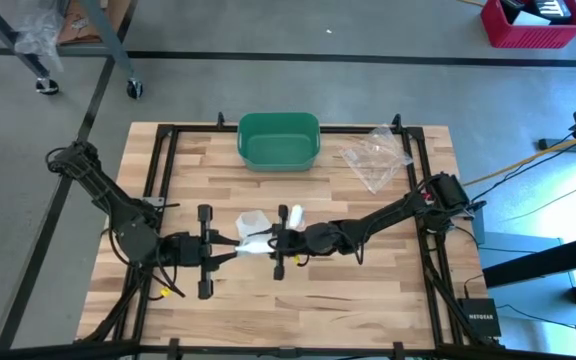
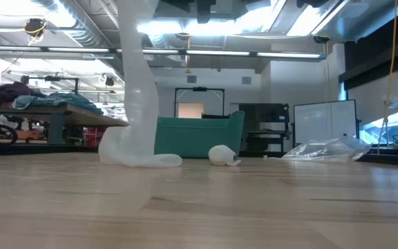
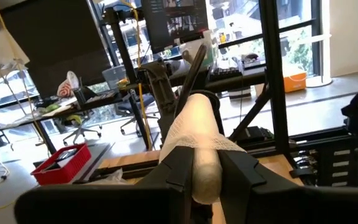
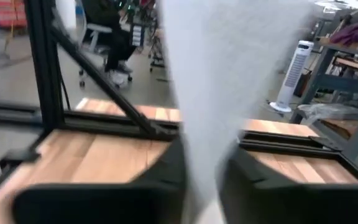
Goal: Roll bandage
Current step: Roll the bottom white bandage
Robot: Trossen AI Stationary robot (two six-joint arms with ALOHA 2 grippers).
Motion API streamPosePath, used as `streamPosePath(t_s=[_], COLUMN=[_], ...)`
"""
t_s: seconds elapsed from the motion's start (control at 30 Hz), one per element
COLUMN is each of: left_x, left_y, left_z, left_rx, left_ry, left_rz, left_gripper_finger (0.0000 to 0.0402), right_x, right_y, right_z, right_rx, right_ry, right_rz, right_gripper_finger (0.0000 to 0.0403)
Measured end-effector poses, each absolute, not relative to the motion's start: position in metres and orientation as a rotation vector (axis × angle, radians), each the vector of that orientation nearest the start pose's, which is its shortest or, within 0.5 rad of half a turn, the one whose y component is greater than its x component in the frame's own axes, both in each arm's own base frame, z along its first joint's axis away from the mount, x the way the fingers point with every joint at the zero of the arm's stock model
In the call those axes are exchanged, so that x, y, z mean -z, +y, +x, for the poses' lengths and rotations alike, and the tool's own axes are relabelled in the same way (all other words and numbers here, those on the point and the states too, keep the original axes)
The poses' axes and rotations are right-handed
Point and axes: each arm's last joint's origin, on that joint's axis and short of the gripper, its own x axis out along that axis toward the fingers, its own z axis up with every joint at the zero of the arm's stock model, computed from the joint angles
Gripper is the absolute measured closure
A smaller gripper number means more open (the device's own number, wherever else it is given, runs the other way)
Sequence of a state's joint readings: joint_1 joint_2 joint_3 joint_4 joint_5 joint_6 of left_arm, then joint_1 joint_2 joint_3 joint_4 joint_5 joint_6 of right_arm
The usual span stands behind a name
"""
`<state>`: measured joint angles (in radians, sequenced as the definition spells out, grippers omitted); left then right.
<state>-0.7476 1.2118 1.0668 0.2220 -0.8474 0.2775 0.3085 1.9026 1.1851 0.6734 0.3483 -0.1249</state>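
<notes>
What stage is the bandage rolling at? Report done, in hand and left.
Done: part of the bandage is already wound into a roll, clamped in the left gripper. In hand: the right gripper holds the loose strip up above the table. Left: a long tail hangs down and pools on the wood in the low view, so much winding remains. A second roll lies near the green bin, apparently untouched.

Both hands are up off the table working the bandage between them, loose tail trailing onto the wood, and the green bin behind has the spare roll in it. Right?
Not the last part. The high view shows the green bin empty; the spare roll lies on the table in front of it. The rest holds: left hand and right hand hold the bandage raised, tail on the wood.
</notes>
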Motion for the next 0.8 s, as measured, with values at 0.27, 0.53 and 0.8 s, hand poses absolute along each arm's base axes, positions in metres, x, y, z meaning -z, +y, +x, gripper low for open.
streamPosePath(t_s=[0.27, 0.53, 0.8], left_x=[-0.386, -0.398, -0.406], left_y=[-0.174, -0.174, -0.161], left_z=[0.201, 0.197, 0.204], left_rx=[-0.065, -0.068, -0.142], left_ry=[-0.078, -0.176, -0.224], left_rz=[0.230, 0.186, 0.219], left_gripper_finger=[0.0357, 0.0357, 0.0357], right_x=[-0.250, -0.278, -0.270], right_y=[0.139, 0.144, 0.144], right_z=[0.388, 0.365, 0.364], right_rx=[-0.038, -0.149, -0.193], right_ry=[0.113, 0.151, 0.219], right_rz=[-0.318, -0.326, -0.310], right_gripper_finger=[0.0379, 0.0388, 0.0394])
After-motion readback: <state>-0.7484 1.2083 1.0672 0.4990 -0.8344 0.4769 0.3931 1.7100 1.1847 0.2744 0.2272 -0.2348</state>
